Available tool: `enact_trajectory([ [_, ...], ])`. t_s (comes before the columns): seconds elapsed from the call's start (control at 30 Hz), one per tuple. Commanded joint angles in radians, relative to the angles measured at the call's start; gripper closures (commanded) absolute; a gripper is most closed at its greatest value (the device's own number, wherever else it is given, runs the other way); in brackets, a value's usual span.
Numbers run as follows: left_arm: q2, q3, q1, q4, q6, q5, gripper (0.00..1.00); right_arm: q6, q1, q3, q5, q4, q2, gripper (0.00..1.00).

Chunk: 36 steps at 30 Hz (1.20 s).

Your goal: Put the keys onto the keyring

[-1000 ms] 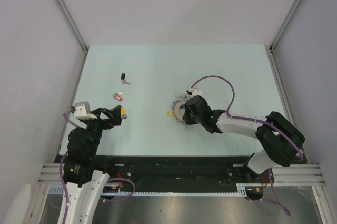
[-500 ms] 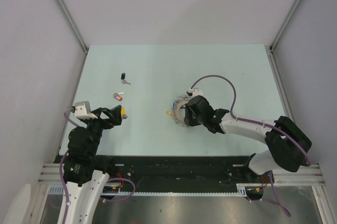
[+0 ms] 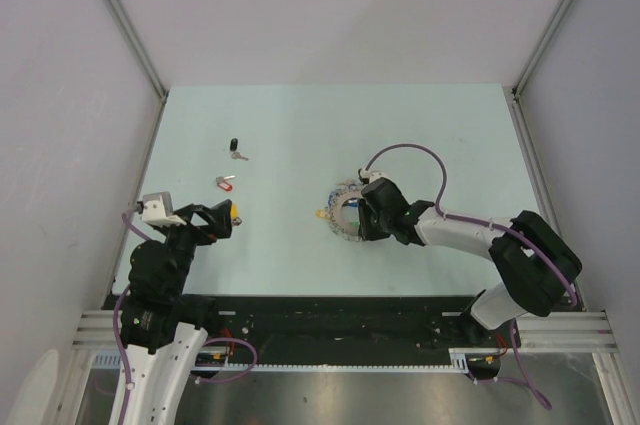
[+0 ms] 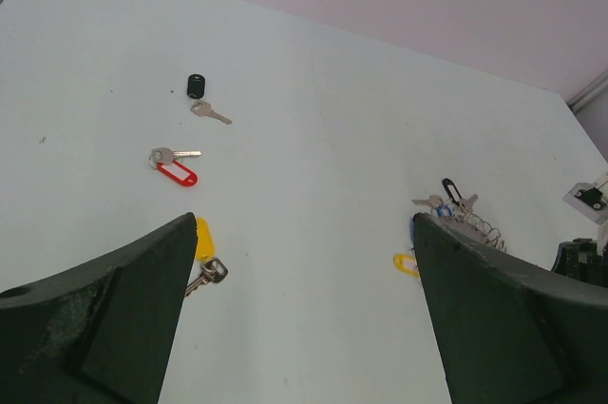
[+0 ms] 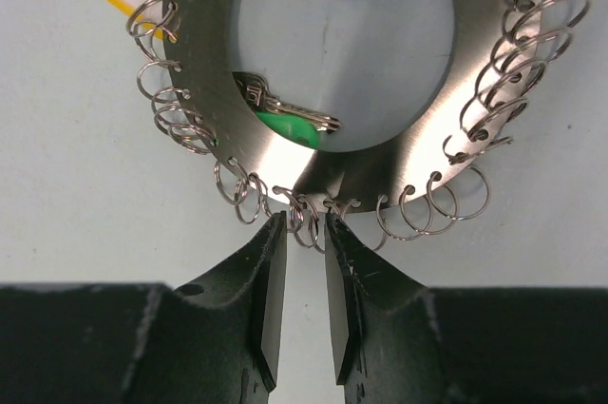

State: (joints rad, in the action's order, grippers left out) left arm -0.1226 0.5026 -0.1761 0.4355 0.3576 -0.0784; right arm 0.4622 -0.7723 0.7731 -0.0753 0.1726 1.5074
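Keyring (image 5: 399,162) lies flat, the right arm stretched low toward it. The right gripper (image 5: 304,233) is narrowed around a wire loop (image 5: 306,223) on its near rim. Left of the keyring, the left gripper (image 4: 304,309) gapes wide, holding nothing, beside the yellow key (image 4: 201,242); the red key (image 4: 174,166) and black key (image 4: 199,95) lie farther off.

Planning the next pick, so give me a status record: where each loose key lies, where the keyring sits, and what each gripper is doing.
black key: loose on the table, farthest from the arms
red key: loose, nearer than the black key
yellow key: loose, right beside the left gripper's finger, not held
keyring: flat on the table, right of the three keys
left gripper: wide open, empty
right gripper: fingers nearly together at the keyring's rim, small loop between them; grip unclear
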Motion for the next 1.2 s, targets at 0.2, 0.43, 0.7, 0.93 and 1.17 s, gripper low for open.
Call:
enact_trajectory([
  [0.2,-0.008,-0.01,0.009,-0.03,-0.009,0.02,0.0,-0.026,0.034,0.031,0.034,0.005,0.034,0.75],
  [0.43,-0.008,-0.012,0.009,-0.032,-0.009,0.023,0.0,-0.028,0.053,0.031,0.051,-0.001,0.034,0.78],
  [0.7,-0.006,-0.012,0.01,-0.032,-0.009,0.023,0.0,-0.043,0.062,0.031,0.065,-0.001,0.008,0.97],
  [0.93,-0.008,-0.012,0.01,-0.03,-0.009,0.023,0.0,-0.083,0.071,0.035,0.062,0.039,-0.068,1.0],
  [1.17,-0.011,-0.012,0.01,-0.03,-0.009,0.023,0.0,-0.106,0.1,0.035,0.045,0.087,-0.067,0.9],
])
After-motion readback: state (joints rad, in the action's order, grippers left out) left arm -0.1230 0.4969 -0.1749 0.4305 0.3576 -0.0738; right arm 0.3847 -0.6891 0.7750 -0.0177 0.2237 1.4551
